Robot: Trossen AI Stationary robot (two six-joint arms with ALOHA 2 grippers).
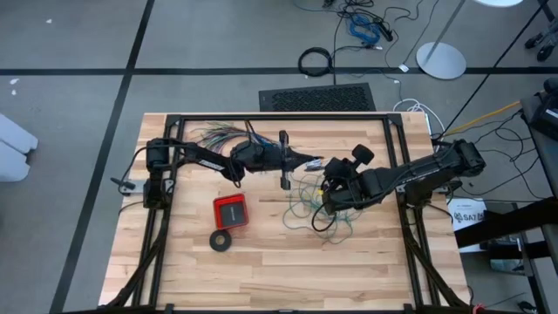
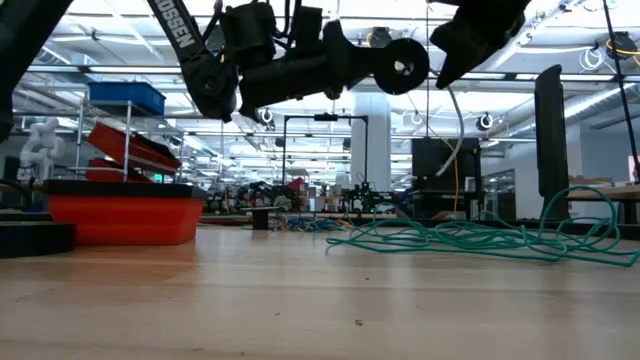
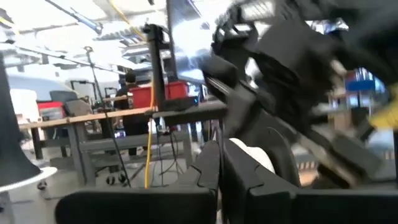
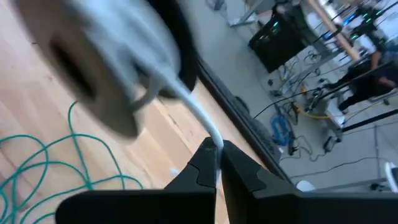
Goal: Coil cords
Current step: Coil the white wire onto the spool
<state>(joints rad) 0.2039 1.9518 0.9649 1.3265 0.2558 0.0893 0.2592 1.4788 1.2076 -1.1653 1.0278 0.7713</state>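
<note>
The teal-green wire lies in a loose tangle on the table right of centre, and no gripper touches it. Above it, the white cord's black round piece, with white cord wound on it, hangs in the air at the tip of my left gripper. That gripper is shut and reaches in from the table's left. My right gripper comes from the right, slants down and is shut on the white cord. My left gripper meets the black round piece at its edge, with its fingers about level and coming from the table's left. The piece is lifted clear of the table, one flat face toward the near edge. The exact place of contact is hidden by the fingers. My right gripper pinches a single strand of the white cord between its two fingertips. The strand runs a short way from the fingers to the wound part on the round piece, fairly straight. The fingers slant down over the teal-green wire.
A red box and a black tape ring sit left of centre. A fan of many-coloured wires lies at the far left. Bare wood stretches along the near edge.
</note>
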